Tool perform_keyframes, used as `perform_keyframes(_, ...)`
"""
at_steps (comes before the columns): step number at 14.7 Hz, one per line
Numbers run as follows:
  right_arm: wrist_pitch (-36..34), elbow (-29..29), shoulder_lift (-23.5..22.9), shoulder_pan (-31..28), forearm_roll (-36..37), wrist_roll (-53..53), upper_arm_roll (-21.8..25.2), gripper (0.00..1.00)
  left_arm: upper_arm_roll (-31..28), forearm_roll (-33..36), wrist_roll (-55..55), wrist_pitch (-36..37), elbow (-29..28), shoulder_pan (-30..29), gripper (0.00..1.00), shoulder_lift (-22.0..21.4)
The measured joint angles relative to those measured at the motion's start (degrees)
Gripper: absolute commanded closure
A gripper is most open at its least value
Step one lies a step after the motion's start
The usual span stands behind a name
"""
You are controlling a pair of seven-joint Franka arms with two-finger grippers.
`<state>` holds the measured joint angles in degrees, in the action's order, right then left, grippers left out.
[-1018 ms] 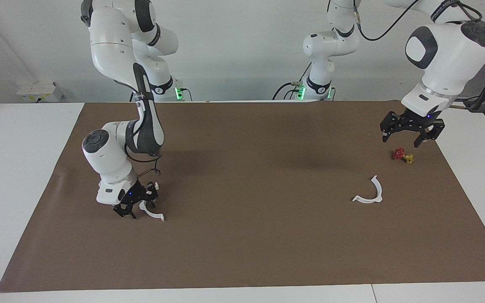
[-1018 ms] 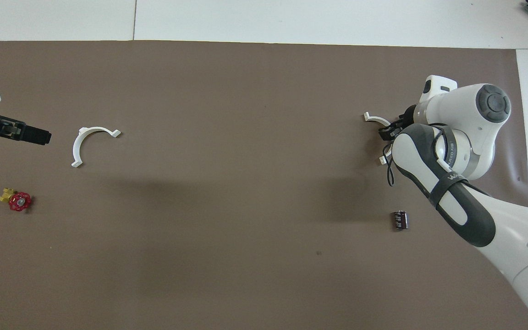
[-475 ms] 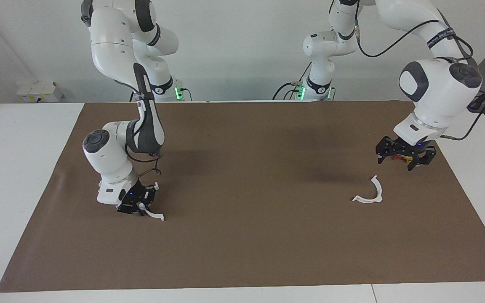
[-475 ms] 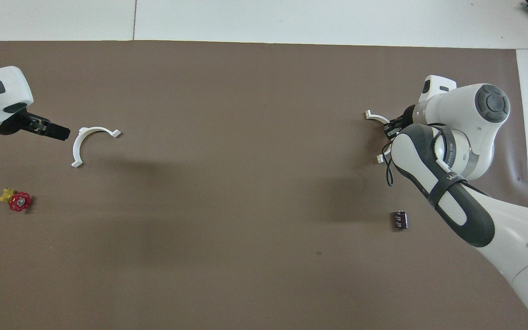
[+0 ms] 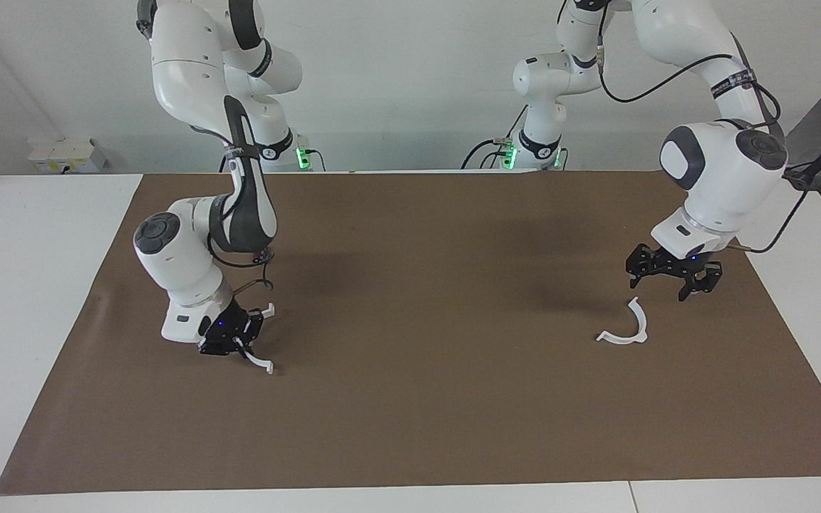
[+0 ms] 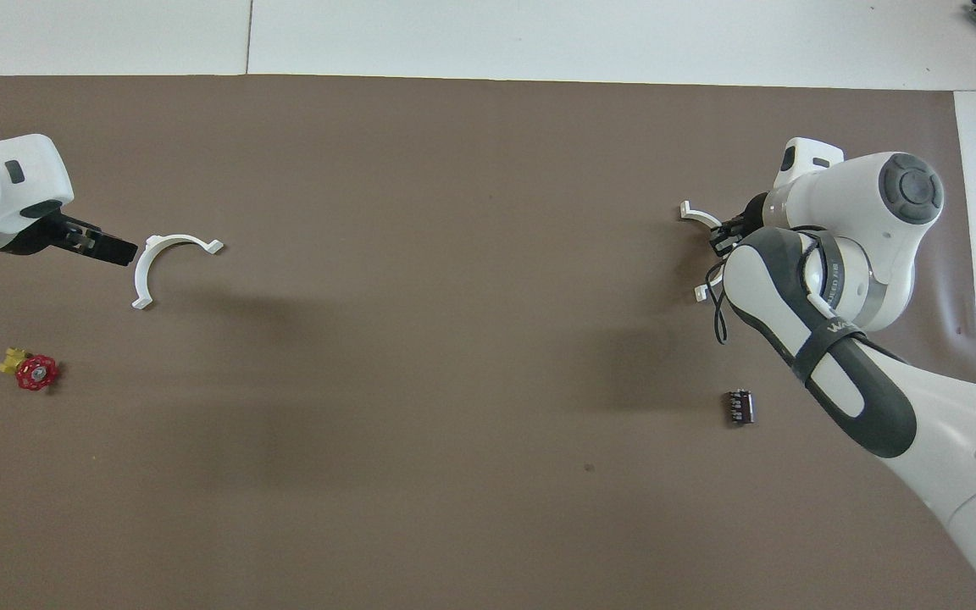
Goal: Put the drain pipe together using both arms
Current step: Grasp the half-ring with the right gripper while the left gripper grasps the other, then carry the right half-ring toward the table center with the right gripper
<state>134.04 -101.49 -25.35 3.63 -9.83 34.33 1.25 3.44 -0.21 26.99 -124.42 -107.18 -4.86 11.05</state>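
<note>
Right gripper (image 5: 234, 340) at the right arm's end of the counter (image 5: 425, 427): fingers just clamped onto the first half-ring arc (image 5: 259, 363). A second ago they stood spread around it with the arc flat on the brown mat; now it hangs tilted from the fingers, one tab end at or just above the mat. I read that as a good grasp, with the lift starting.

Small dark cylinder (image 6: 740, 407) sits near that arm, closer to the robots than the gripper, untouched.

The middle of the mat holds no parts, so my guess is the join happens there.

Second half-ring arc (image 5: 628, 324) lies flat toward the left arm's end, not moved. Left gripper (image 5: 673, 274) has dropped partway but is still well above the mat, just beside the arc's upper end. Fingers spread wide, holding nothing, not touching it yet.

So one half is secured, the other about to be picked. Next for me: bring the left down around the arc, clamp, then mate the tabs. Thin plastic, so slip or twist in the fingers is the risk.
</note>
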Motion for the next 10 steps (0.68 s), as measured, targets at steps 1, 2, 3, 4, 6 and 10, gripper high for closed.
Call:
perform_keyframes(1, -1.59, 0.43, 0.5, 0.29, 0.0, -1.69, -0.36, 1.0, 0.0, 0.0, 0.19, -0.73, -0.17, 0.0, 0.04, 0.53)
perform_keyframes(2, -3.35, 0.75, 1.01, 0.56, 0.0, -3.51, -1.19, 1.0, 0.0, 0.0, 0.63, -1.5, -0.24, -0.02, 0.04, 1.12)
perform_keyframes(3, -4.59, 1.06, 1.44, 0.78, 0.0, -5.96, -2.65, 1.0, -0.01, 0.0, 1.03, -2.38, -0.3, -0.09, 0.04, 1.83)
perform_keyframes(4, -5.01, 1.32, 1.74, 1.09, 0.11, -8.81, -4.13, 1.0, -0.04, 0.0, 1.25, -3.31, -0.32, -0.22, 0.05, 2.57)
perform_keyframes(6, -5.14, 2.16, 1.91, 1.69, 2.76, -13.85, -7.27, 1.0, -0.04, 0.0, 1.81, -5.05, -0.34, -0.62, 0.05, 4.0)
perform_keyframes(10, -5.52, 2.77, 1.91, 2.5, 12.04, -29.67, -15.35, 1.0, -0.03, 0.0, 2.3, -8.58, -0.35, -0.84, 0.06, 6.92)
